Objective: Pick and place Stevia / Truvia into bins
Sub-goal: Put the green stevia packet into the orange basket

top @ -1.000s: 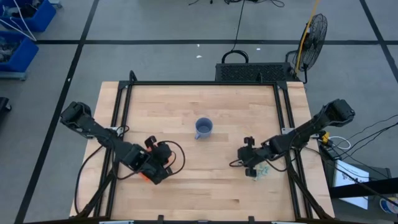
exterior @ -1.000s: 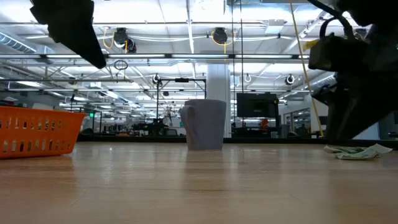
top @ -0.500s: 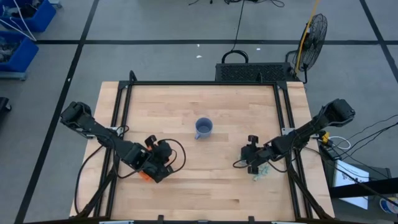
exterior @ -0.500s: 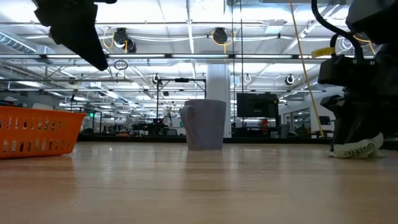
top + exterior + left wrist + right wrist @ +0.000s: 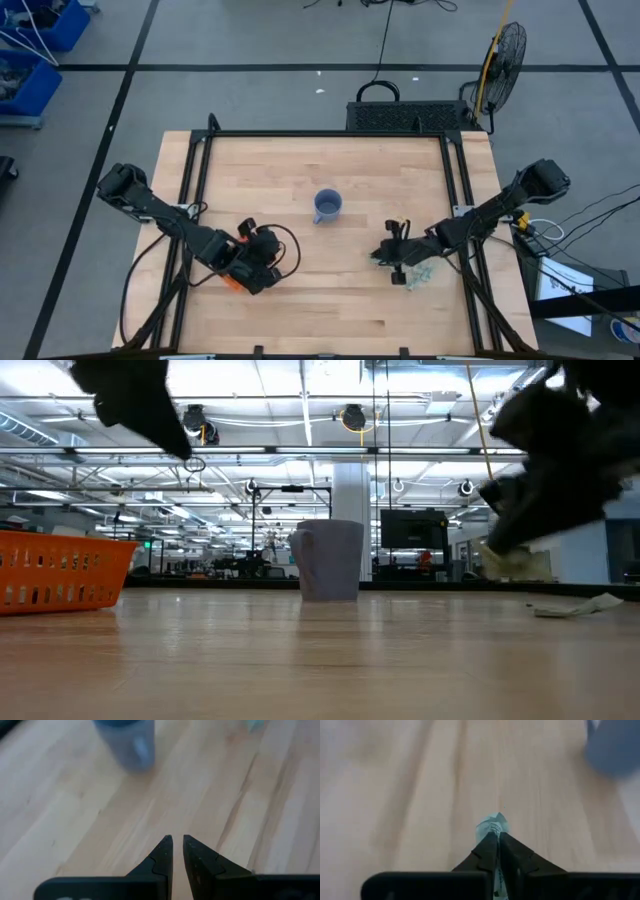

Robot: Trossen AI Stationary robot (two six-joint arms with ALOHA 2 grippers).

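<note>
My right gripper is shut on one pale green sweetener packet and hangs above the table, left of the packet pile lying flat near the right edge. The pile also shows in the low view. My left gripper is slightly open and empty, above the orange bin, which stands on the table at the front left and is mostly hidden under the gripper in the high view. My right gripper pinches the packet between its two fingers. A crumpled end of the packet sticks out past the fingertips. The packet is lifted clear of the table and hangs under the fingers in the low view.
A blue-grey mug stands upright at the table's middle, between the two arms. Bare wood lies between the mug and the near edge. Black frame rails run along the table's left and right sides.
My right gripper went down onto the packet pile, then rose and moved toward the table's left with one packet, now clear of the table. My left gripper has shifted a little toward the table's right above the bin.
</note>
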